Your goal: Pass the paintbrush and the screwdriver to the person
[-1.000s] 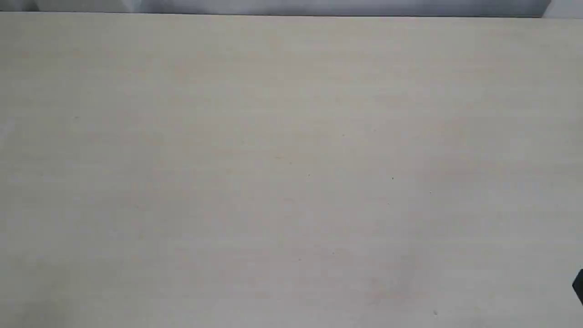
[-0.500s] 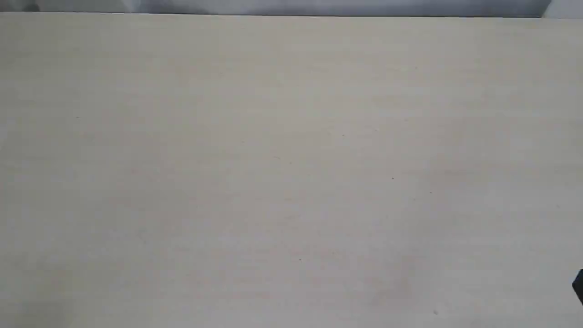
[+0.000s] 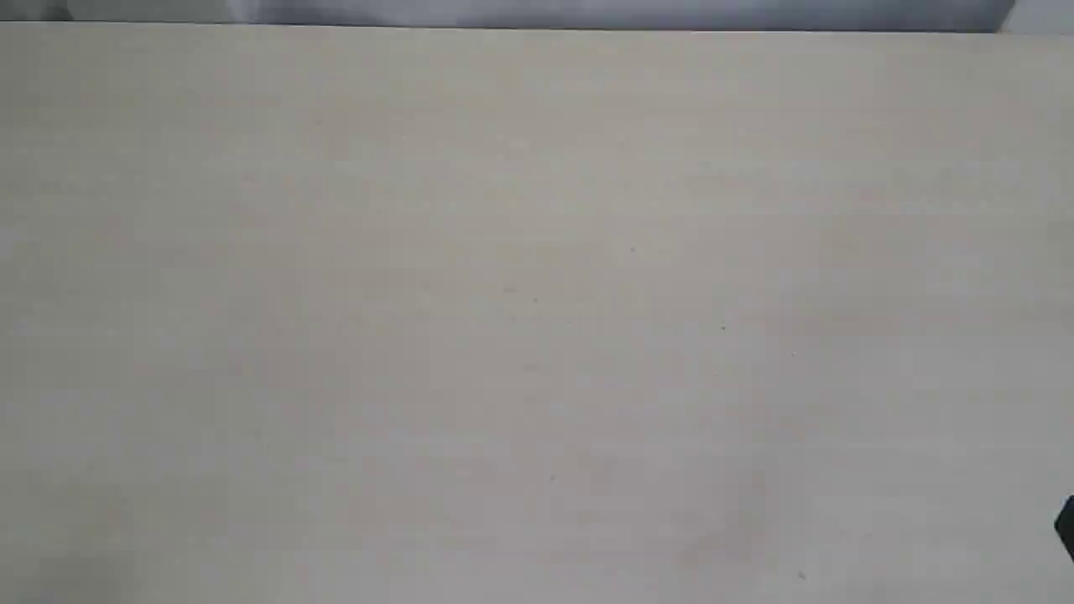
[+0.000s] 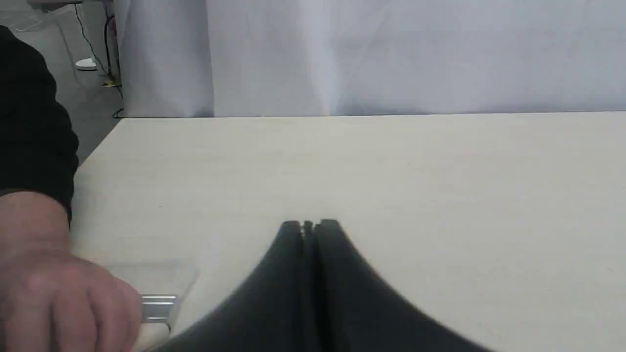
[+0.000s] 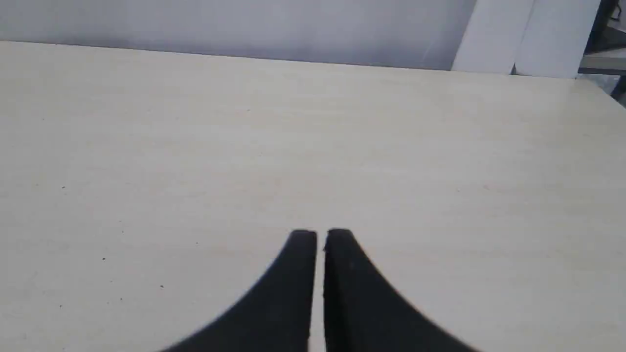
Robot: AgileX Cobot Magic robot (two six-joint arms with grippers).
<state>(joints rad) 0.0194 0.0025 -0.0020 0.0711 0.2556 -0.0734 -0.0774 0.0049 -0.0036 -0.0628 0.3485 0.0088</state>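
Observation:
In the left wrist view the person's hand (image 4: 54, 298), with a black sleeve above it, rests on the table to one side of my left gripper (image 4: 309, 225). The paintbrush (image 4: 157, 307) lies by that hand: silver ferrule and pale bristles show, while the hand covers the handle. My left gripper is shut with nothing in it and stands apart from the brush. My right gripper (image 5: 320, 233) is shut and holds nothing, over bare table. The screwdriver is out of view. The exterior view shows neither tool nor the hand.
The pale wooden table (image 3: 537, 302) fills the exterior view, with a small black part (image 3: 1066, 524) at its right edge. A grey-white curtain (image 4: 391, 54) hangs behind the far edge. The table's corner and the floor (image 4: 93, 105) show beyond the person's sleeve.

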